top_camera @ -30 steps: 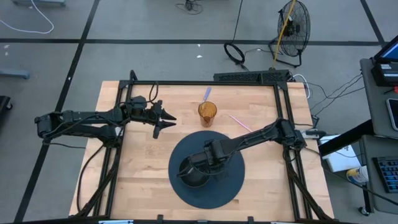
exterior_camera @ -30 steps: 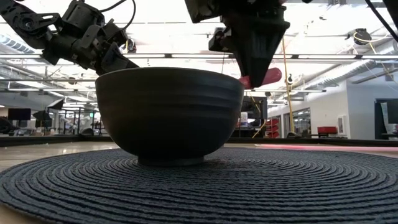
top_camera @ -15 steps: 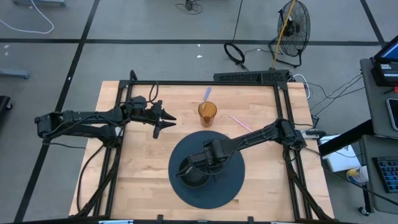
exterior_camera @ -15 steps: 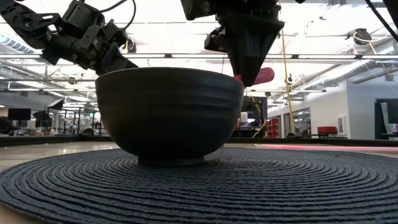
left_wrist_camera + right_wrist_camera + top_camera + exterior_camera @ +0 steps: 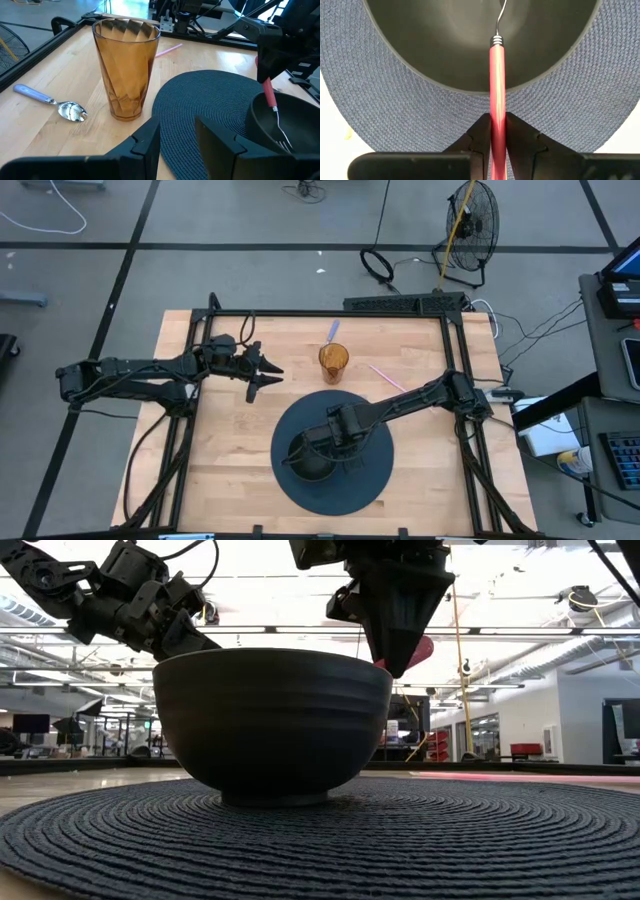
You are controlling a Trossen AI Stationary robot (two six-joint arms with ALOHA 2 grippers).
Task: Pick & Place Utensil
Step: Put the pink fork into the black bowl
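Inside bowl (image 5: 287, 120): red-handled fork (image 5: 274, 116).

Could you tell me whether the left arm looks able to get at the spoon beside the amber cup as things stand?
Probably yes: the left gripper hangs open and empty, the spoon lies bare on the table, and only the amber cup stands near it.

- Open wood along the table (image 5: 230, 470) on the left arm's side of the round mat (image 5: 375, 480); easy passage there.
- Blocked over the bowl (image 5: 305, 460): right gripper (image 5: 322, 448) low at its rim, clamped on the red-handled fork (image 5: 497, 75), tines inside.
- Amber cup (image 5: 333, 362) upright just beyond the mat, spoon (image 5: 55, 102) and pink straw (image 5: 388, 378) flat to either side.
- Left gripper (image 5: 268, 373) parked beside the cup, fingers apart.
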